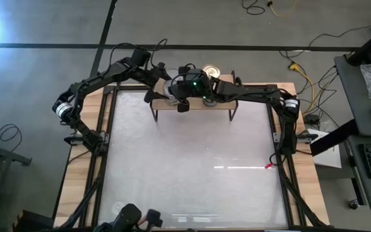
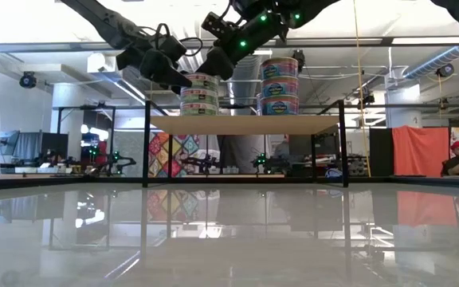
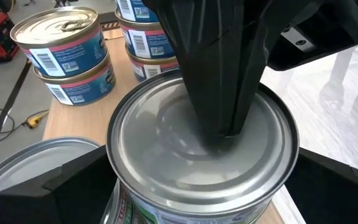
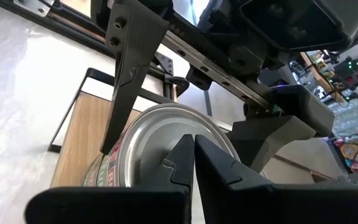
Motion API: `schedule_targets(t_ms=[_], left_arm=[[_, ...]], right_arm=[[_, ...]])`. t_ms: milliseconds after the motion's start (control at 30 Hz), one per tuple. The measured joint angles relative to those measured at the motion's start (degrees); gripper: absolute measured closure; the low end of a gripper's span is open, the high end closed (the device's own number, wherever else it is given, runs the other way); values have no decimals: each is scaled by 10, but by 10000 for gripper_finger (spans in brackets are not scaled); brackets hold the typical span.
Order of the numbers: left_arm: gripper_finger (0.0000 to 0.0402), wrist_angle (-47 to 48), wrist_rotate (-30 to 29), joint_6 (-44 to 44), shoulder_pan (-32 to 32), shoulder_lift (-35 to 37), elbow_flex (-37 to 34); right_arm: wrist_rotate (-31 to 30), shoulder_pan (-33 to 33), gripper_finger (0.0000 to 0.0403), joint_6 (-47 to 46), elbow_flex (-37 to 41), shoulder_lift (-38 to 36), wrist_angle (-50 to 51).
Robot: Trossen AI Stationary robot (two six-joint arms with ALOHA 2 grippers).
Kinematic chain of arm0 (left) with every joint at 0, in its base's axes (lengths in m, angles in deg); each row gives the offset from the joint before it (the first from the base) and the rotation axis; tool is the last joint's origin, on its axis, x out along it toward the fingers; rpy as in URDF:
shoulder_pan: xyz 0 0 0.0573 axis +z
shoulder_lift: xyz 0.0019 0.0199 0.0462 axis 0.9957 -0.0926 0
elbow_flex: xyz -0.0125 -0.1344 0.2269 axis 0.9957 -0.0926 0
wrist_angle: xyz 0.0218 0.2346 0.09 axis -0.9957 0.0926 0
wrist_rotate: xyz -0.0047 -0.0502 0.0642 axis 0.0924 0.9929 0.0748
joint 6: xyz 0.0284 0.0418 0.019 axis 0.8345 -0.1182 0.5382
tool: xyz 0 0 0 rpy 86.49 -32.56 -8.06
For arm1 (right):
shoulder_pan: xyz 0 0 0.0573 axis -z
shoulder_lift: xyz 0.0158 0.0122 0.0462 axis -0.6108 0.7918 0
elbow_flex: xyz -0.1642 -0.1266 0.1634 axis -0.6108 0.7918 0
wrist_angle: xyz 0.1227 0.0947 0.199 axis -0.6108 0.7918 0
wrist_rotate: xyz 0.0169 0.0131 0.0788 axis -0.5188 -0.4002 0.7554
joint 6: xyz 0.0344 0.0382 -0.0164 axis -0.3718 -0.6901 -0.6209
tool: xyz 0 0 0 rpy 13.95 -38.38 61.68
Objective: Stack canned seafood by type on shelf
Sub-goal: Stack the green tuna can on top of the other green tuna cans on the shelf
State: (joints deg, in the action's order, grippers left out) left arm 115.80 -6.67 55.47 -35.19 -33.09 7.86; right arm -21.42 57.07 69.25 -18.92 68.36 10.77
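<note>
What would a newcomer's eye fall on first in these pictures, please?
Both grippers meet over the shelf at the table's far edge. The right gripper, shut, presses its tips on the plain silver top of the green-labelled tin stack, while the left gripper stands open around that stack's top tin. Beside it rises a taller stack of blue-and-pink tins.

The shelf [image 2: 245, 124], a low light-wood board on thin black legs, carries every tin. Toward one end stands a stack of green-labelled tins [image 2: 199, 93], its top tin [image 3: 201, 140] upright, with a plain silver-grey lid. Beside it on the shelf, a little apart, stands a stack of three blue-and-pink-labelled tins [image 2: 279, 84]. Behind these, also on the shelf, is a lower stack of two blue-and-pink tins [image 3: 67, 53] with a pull-ring lid.
</note>
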Motion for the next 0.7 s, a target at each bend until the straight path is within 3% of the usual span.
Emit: schedule_targets(t_ms=[700], left_arm=[[1,24,-24,14,0,0,18]], right_arm=[[2,0,394,-9,0,-1,27]])
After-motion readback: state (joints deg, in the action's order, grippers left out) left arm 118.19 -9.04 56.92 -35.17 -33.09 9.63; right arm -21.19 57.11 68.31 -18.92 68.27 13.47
